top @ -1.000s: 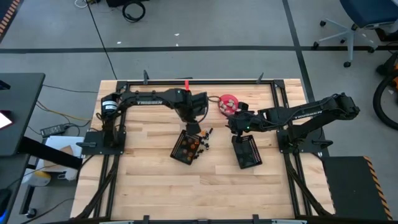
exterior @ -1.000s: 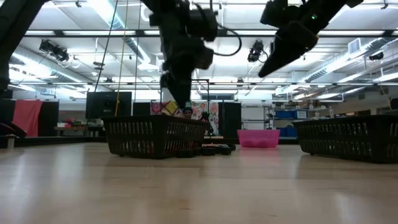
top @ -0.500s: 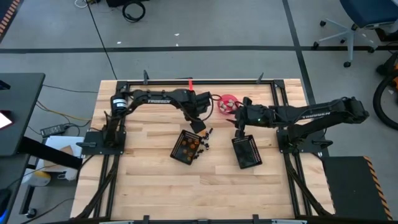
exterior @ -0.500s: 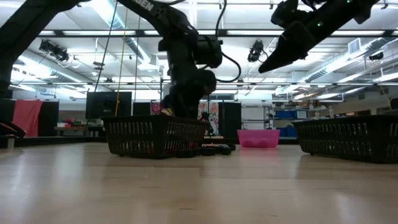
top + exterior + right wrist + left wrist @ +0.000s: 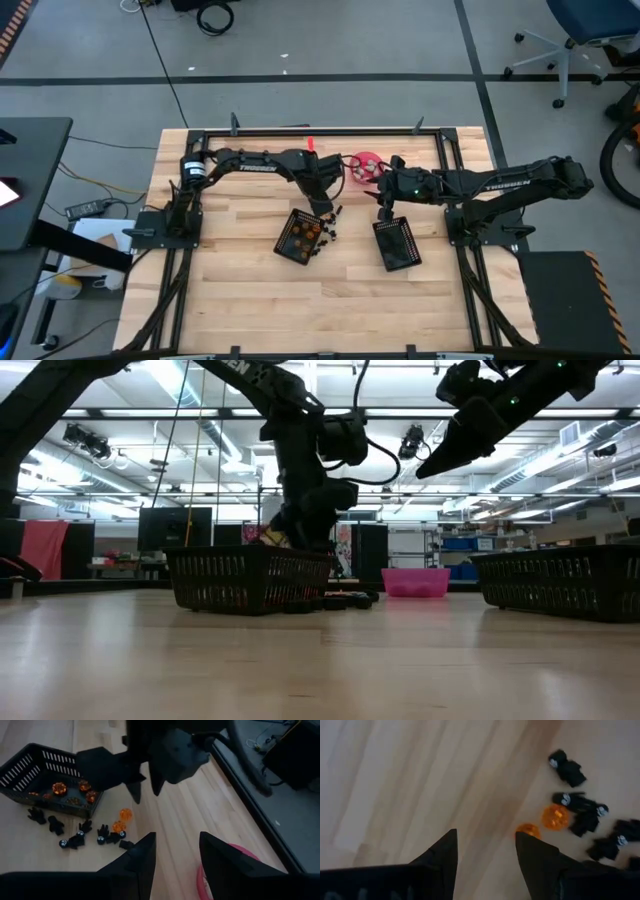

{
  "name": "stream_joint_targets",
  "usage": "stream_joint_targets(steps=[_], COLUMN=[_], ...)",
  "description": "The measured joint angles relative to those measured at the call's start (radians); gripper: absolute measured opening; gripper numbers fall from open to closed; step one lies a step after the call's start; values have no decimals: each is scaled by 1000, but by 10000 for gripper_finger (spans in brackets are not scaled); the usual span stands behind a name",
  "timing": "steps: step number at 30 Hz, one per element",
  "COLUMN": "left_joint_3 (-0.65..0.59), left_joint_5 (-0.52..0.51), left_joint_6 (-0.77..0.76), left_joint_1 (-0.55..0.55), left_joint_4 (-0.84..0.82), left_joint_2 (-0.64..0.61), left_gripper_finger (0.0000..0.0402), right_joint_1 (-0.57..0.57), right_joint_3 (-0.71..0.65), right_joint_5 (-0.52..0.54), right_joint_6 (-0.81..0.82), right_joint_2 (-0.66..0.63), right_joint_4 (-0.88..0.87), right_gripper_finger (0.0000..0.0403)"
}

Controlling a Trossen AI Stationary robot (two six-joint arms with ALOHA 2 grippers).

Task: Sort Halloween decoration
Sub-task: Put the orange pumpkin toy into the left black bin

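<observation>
The left claw hangs released and empty, its two dark fingers spread above bare pale wooden desk, just beside two small orange roundish decoration pieces and a scatter of tiny black pieces. These lie just outside the black mesh basket that holds more orange pieces. Over the last second the left claw has swung from above that basket toward the loose pieces. The right claw is spread too, holding nothing, raised near the pink round bowl.
</observation>
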Motion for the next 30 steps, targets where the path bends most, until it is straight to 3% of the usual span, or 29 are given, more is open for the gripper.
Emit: stream_joint_targets(steps=[9,30], left_joint_3=[-37,-87], left_joint_5=[-33,-51], left_joint_6=[116,356], left_joint_1=[-57,-106], left_joint_4=[104,153], left_joint_2=[0,12], left_gripper_finger=[172,172], right_joint_1=[0,2], right_joint_3=[0,0], right_joint_5=[-24,-64], right_joint_6=[7,21], right_joint_2=[-2,-2], right_joint_4=[15,27], right_gripper_finger=[155,155])
